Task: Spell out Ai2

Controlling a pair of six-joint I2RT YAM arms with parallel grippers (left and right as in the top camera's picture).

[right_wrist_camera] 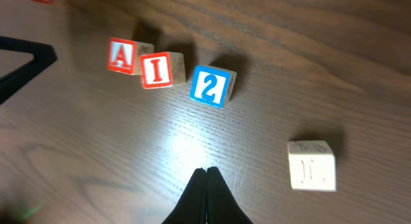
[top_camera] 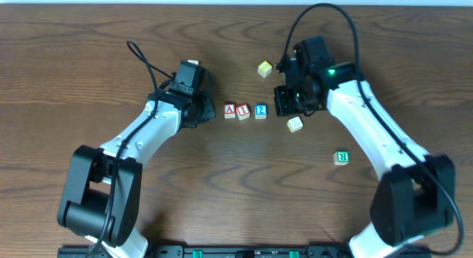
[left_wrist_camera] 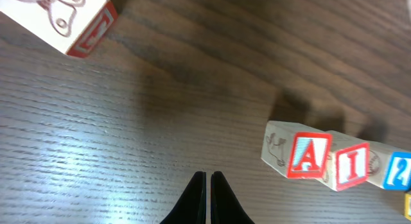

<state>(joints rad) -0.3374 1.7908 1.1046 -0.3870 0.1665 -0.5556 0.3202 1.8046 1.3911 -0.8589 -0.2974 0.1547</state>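
The A (top_camera: 230, 110), I (top_camera: 243, 111) and 2 (top_camera: 260, 110) are lined up. Likely light, stiff cubes, best pinched across flat opposite faces. The left tool (left_wrist_camera: 207, 176) and right tool (right_wrist_camera: 205, 170) are pressed together, empty.

Dark brown wood-grain bench (top_camera: 74, 51). A block (top_camera: 230, 110) and I block (top_camera: 243, 111), red-bordered with red letters. Blue-faced 2 block (top_camera: 260, 110). Green R block (top_camera: 341, 157). Yellow-edged block (top_camera: 264, 68). Plain cream block (top_camera: 295, 124).
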